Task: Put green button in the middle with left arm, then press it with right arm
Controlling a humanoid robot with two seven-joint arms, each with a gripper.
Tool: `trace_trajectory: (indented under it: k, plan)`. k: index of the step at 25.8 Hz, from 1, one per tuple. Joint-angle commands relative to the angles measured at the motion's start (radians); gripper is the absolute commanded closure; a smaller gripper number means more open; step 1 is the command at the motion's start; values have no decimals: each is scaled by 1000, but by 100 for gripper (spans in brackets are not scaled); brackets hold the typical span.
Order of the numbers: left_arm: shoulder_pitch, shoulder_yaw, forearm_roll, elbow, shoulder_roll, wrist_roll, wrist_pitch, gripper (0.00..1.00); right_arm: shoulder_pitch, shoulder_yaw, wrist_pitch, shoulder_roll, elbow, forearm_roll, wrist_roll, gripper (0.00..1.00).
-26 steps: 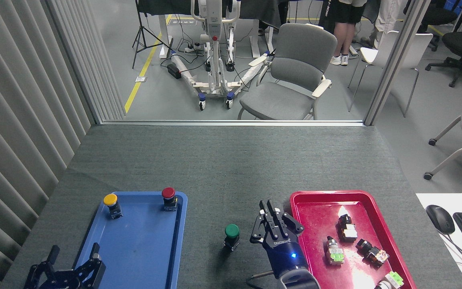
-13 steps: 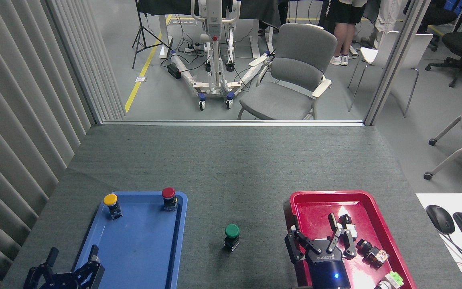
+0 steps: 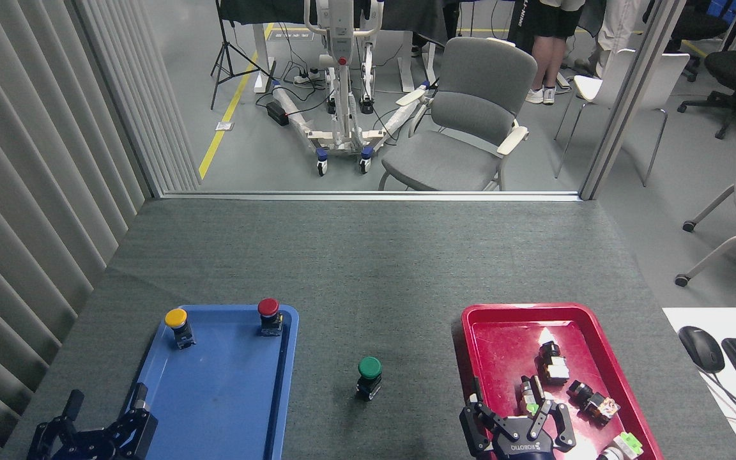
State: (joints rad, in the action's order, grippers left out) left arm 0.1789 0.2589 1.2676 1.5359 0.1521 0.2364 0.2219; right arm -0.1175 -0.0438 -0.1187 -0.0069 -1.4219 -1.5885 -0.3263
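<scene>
Yellow button (image 3: 176,317) and red button (image 3: 268,307) upright at blue tray's (image 3: 214,409) far end

Single head view, forward-down, table (image 3: 368,255) near

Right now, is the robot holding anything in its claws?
No. Both the left gripper and right gripper are open and empty; the green button stands alone.

You see a dark grey, felt-textured counter (image 3: 368,255). A green button (image 3: 369,367) with black body sits between a blue tray (image 3: 214,409), carrying a yellow-capped button (image 3: 176,317) and a red-capped button (image 3: 268,307), and a red tray (image 3: 502,332).
</scene>
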Motion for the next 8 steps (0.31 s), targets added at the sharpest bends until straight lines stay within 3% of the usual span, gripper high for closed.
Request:
trace_trajectory:
  k: [1, 8]
  plan:
    - [5, -1, -2, 3, -2, 1, 1, 0, -33, 7, 28, 4, -35, -22, 99, 0]
    - [48, 3, -2, 29, -5, 0, -1, 0, -44, 12, 51, 10, -57, -24, 62, 0]
